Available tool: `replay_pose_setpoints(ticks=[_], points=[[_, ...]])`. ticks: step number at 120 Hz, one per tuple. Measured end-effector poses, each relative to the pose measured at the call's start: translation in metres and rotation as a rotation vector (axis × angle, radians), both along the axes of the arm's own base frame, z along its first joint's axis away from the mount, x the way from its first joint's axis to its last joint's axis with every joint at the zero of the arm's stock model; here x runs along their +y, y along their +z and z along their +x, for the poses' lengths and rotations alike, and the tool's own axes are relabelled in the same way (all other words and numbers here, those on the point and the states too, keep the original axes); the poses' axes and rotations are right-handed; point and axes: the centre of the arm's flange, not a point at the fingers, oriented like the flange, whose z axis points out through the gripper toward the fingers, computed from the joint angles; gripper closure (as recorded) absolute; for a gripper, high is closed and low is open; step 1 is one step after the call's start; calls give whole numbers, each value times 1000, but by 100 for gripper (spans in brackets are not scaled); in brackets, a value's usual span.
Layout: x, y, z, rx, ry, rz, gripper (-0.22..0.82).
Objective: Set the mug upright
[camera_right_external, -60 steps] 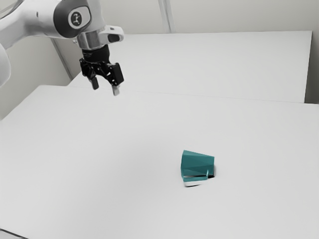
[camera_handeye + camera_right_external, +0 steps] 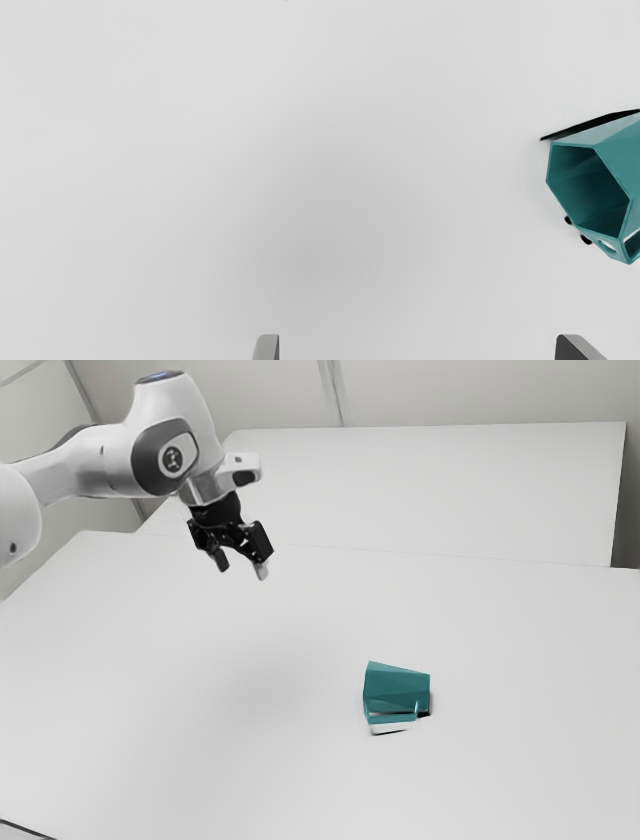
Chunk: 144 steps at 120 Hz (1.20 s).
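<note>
Mug (image 2: 395, 688) is lying on its side on white table (image 2: 200, 750), so not upright yet, folks. Teal, faceted, wider open end facing exterior view's left, handle (image 2: 392, 720) on side nearer exterior camera. We've got gripper (image 2: 242, 570) up above table, well apart from mug, toward exterior view's upper left. Fingers (image 2: 267, 348) spread wide, nothing between them. In wrist view we can see right into mug's hollow, but its base end is cut off by picture edge.
</note>
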Motion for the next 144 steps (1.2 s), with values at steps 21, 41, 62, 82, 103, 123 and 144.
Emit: replay_pose_setpoints(ticks=[21,41,62,82,103,123,144], points=[[-13,-34,-34,-49,11,-63,0],[-9,-71,-67,-128,64,-112,0],[-11,-93,-67,-261,191,-214,0],[-14,-100,-69,-318,312,-304,0],[-24,-119,-68,-283,341,-320,0],[-57,-144,-70,-228,291,-309,0],[-78,-164,-73,-193,266,-303,0]])
